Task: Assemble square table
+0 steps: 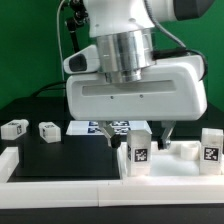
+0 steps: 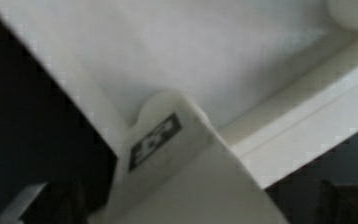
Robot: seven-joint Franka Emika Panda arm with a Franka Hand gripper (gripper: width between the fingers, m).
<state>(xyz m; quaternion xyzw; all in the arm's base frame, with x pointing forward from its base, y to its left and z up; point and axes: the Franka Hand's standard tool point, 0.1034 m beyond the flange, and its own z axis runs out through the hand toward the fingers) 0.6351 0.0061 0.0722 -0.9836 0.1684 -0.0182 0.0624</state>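
— How do the jaws stand?

— Spread wide. The gripper (image 1: 139,138) points straight down with an upright leg (image 1: 140,154) between its two sides. In the wrist view the dark fingertips (image 2: 30,203) show well apart, and that leg's tagged face fills the space between them. The pads seem to be clear of it, though the picture is too blurred to be sure.

— Where is the leg?

— It stands on the white tabletop (image 1: 184,152), with its black-and-white tag facing the exterior camera. I cannot tell whether its base sits in a corner socket.

— And the tabletop?

— It lies flat on the black table (image 1: 40,105), toward the exterior view's right and directly under the arm. A second leg (image 1: 212,148) stands upright at its far right edge, tag forward.

— The other parts?

— Two loose legs (image 1: 14,128) and (image 1: 47,131) lie on the black surface at the exterior view's left, well apart from the tabletop. The marker board (image 1: 104,127) lies flat behind the gripper, partly hidden by it. A long white rail (image 1: 60,180) runs across the foreground, just in front of the tabletop.
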